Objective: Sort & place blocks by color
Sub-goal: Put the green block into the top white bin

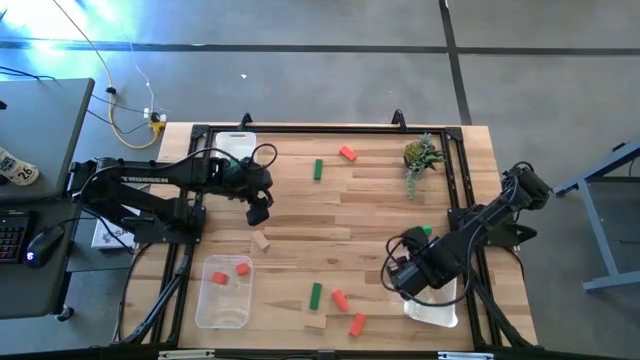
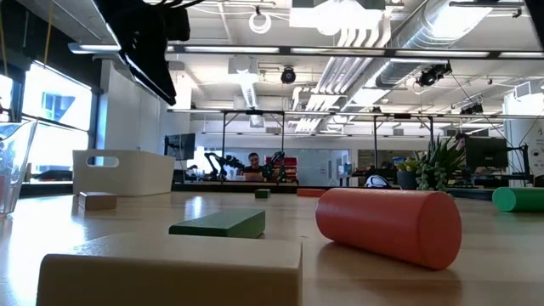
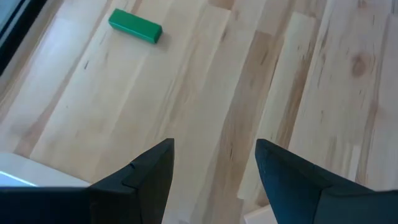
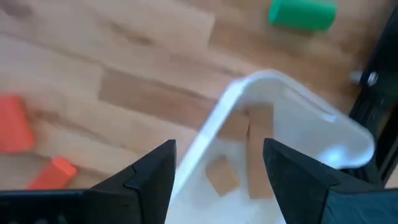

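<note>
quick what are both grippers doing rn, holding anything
Left gripper: open, holding nothing, above the bare table.
Right gripper: open, holding nothing, over the tray with tan blocks in it.

In the low view, the plain tan wooden block (image 2: 170, 272) in the foreground is cut off by the bottom edge. A clear plastic tray (image 2: 15, 166) is clipped at the left edge, and a green cylinder block (image 2: 518, 199) at the right edge. In the high view, the dark right arm hides most of the white rectangular tray (image 1: 435, 310) at lower right. In the right wrist view, a red-orange block (image 4: 13, 123) is cut by the left edge and blurred.
</note>
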{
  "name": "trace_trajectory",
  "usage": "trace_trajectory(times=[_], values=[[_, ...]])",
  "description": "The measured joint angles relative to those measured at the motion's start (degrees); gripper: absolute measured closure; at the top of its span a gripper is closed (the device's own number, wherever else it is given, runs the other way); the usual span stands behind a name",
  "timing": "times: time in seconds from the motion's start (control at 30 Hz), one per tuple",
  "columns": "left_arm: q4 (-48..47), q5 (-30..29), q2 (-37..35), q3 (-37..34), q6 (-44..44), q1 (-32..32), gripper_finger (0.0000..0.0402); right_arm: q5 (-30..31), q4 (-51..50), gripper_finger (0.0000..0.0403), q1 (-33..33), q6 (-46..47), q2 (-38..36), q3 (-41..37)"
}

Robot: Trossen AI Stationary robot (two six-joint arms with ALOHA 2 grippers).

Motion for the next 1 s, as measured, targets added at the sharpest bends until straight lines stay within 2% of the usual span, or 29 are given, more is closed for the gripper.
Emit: trace_trajectory(times=[0.13,0.23,0.47,0.63,0.8,1.0], values=[[-0.09,-0.10,0.00,0.01,0.04,0.01,0.0190,4.76,-4.65,0.0176,-2.74,-4.04,-0.02,2.76],[-0.55,-0.09,0.00,0.01,1.39,0.06,0.0190,5.63,-7.71,0.0176,-5.85,-9.51,-0.04,3.82],[-1.53,-1.75,0.00,0.01,4.11,0.08,0.0190,2.15,-8.72,0.0176,-15.10,-35.52,-0.04,3.07],[-1.87,-3.79,0.00,0.01,5.86,0.08,0.0190,-0.49,-8.50,0.0176,-22.09,-54.72,-0.04,-0.39],[-1.96,-4.16,0.00,0.01,7.42,0.08,0.0190,-4.16,-7.31,0.0176,-26.98,-64.88,-0.02,-6.07],[-1.95,-4.33,0.00,0.01,9.65,0.55,0.0190,-7.97,-2.65,0.0176,-28.84,-76.18,-0.02,-12.46]])
